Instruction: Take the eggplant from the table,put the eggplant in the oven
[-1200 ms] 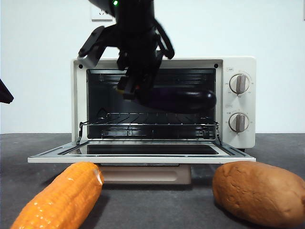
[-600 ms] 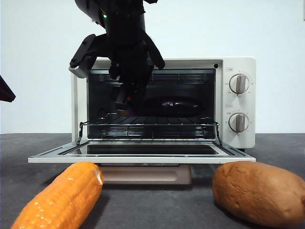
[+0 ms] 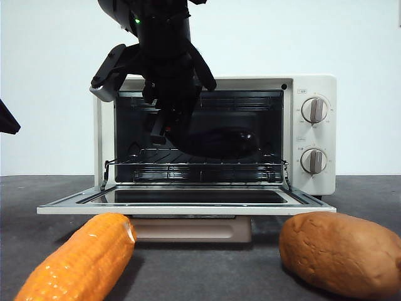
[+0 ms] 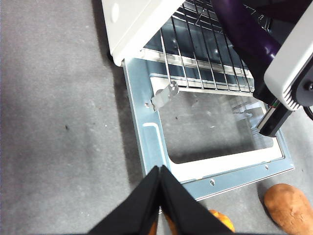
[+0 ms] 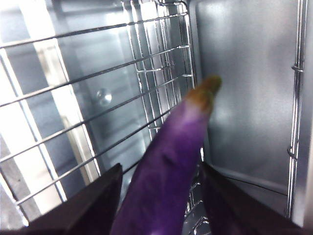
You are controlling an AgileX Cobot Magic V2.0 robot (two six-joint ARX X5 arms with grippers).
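Note:
The glossy purple eggplant [image 3: 220, 142] is inside the open cream-white oven [image 3: 310, 183], at its wire rack [image 3: 194, 164]. My right gripper [image 3: 165, 127] reaches in from above at the left of the cavity. It is opening around the eggplant [image 5: 171, 166], whose stem tip points at the oven's back wall, with one black jaw on each side of it. My left gripper [image 4: 159, 170] is shut and empty above the grey table [image 4: 58, 122], beside the lowered oven door [image 4: 146, 142]. The left wrist view also catches the eggplant [image 4: 238, 30] over the rack.
An orange corn cob [image 3: 81, 260] lies on the table in front of the oven at the left, and a brown sweet potato [image 3: 341, 252] at the right. The lowered glass door [image 3: 188, 209] juts toward the camera. A black tip [image 3: 6, 122] shows at the left edge.
The right gripper has carried the eggplant deeper into the oven and lower toward the rack, the arm shifting slightly left. Over the last half second it has barely moved.

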